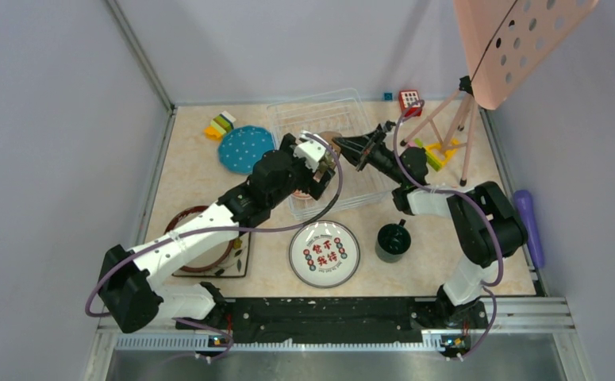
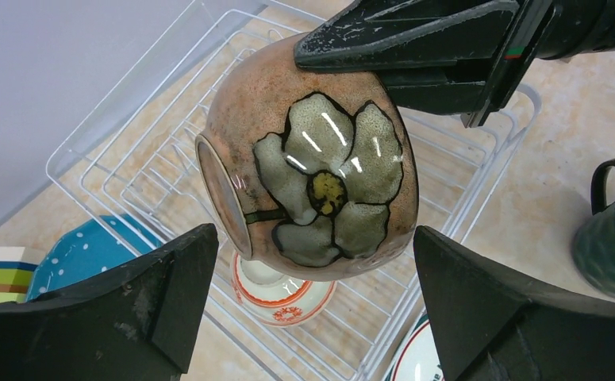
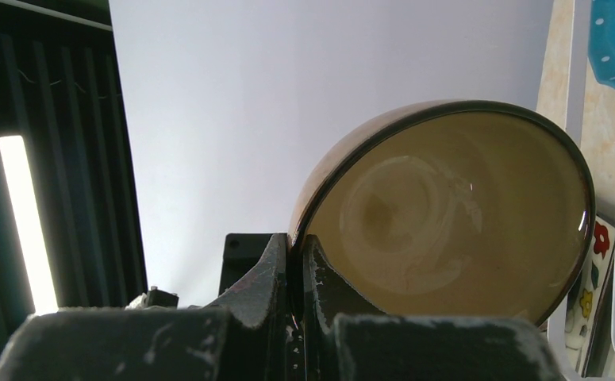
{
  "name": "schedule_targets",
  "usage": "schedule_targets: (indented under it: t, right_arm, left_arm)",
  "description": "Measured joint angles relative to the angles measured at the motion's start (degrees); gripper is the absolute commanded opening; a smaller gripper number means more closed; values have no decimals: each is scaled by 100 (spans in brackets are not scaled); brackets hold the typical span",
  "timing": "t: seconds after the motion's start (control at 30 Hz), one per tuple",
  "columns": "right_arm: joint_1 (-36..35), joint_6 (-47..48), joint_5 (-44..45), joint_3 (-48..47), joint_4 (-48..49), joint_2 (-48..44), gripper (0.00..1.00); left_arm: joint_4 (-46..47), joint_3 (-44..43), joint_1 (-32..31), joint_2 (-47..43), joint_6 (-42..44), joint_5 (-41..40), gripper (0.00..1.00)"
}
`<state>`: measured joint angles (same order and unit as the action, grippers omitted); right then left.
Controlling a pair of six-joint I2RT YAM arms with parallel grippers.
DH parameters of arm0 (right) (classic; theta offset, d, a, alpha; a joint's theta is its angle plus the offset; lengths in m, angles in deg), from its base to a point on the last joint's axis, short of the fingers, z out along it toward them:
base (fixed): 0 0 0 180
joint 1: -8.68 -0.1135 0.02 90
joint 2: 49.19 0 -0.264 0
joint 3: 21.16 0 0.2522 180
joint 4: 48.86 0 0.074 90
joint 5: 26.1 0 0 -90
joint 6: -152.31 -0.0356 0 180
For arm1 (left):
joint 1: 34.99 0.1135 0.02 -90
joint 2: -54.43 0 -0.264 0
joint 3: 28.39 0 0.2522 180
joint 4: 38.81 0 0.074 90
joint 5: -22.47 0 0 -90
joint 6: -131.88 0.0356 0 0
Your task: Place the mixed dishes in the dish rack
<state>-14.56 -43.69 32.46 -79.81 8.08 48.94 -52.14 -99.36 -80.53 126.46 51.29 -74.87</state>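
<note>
My right gripper [image 1: 342, 145] [image 3: 296, 242] is shut on the rim of the brown bowl [image 3: 447, 214]. It holds the bowl on its side above the white wire dish rack [image 1: 363, 119] [image 2: 141, 151]. The bowl's flower-painted outside [image 2: 320, 167] fills the left wrist view. My left gripper [image 1: 325, 163] [image 2: 313, 234] is open just below the bowl, with a finger on each side. The orange-white bowl [image 2: 284, 298] sits in the rack under it. The blue dotted plate [image 1: 244, 148], grey-rimmed plate [image 1: 324, 253] and dark green mug [image 1: 392, 240] are on the table. The square plate [image 1: 236, 266] lies under my left arm.
The pink perforated board [image 1: 518, 40] on its tripod [image 1: 455, 127] stands at the back right. Toy blocks lie at the back left [image 1: 221, 125] and the back right [image 1: 409, 101]. A purple object [image 1: 526, 210] lies by the right wall.
</note>
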Motion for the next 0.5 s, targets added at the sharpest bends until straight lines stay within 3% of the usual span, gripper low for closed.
schedule_targets:
  t: [0.5]
  right_arm:
    - [-90,-9,-13,-2,-48,0,0]
  left_arm:
    - [149,55,9,79,-13,293,95]
